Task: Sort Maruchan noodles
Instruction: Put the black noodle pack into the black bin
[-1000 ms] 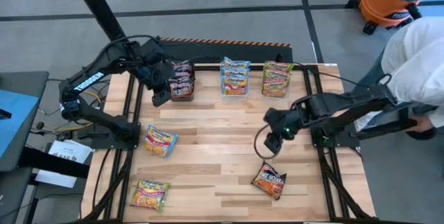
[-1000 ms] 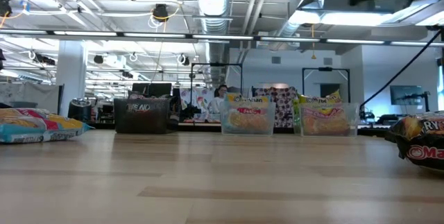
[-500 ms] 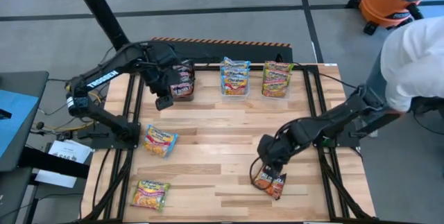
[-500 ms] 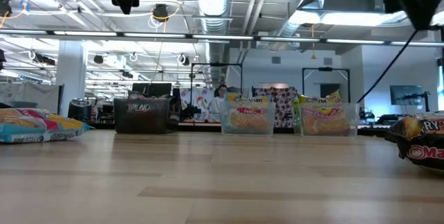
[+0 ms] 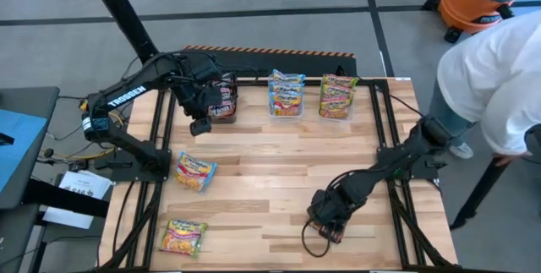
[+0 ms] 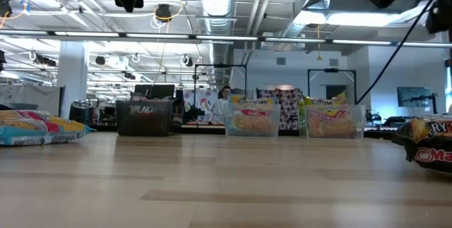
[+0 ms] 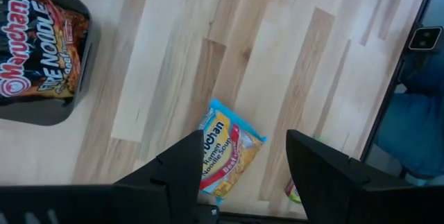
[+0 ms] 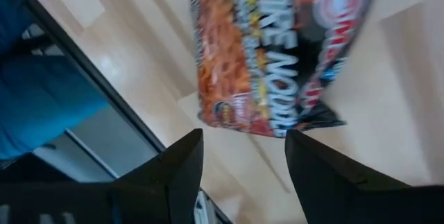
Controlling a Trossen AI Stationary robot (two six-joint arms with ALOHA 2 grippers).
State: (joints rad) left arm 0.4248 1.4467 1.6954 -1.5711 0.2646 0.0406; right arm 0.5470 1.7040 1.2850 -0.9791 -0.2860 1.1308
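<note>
1. The wooden worktop (image 5: 270, 180) stands in a large workshop; a person (image 5: 494, 70) in white is by its right edge.
2. Three containers line the far edge: a black box (image 5: 221, 97) and two clear tubs (image 5: 286, 95), all holding sorted Maruchan noodles.
3. The right gripper (image 5: 328, 218), fingers apart and holding nothing, hovers over a dark packet (image 8: 277, 50) near the front edge. I judge the next move is to lower and close.
4. The left gripper (image 5: 199, 121), released, is at the black box.
5. A blue-edged packet (image 5: 195, 171) and a green-edged packet (image 5: 183, 237) wait near the left edge.
</note>
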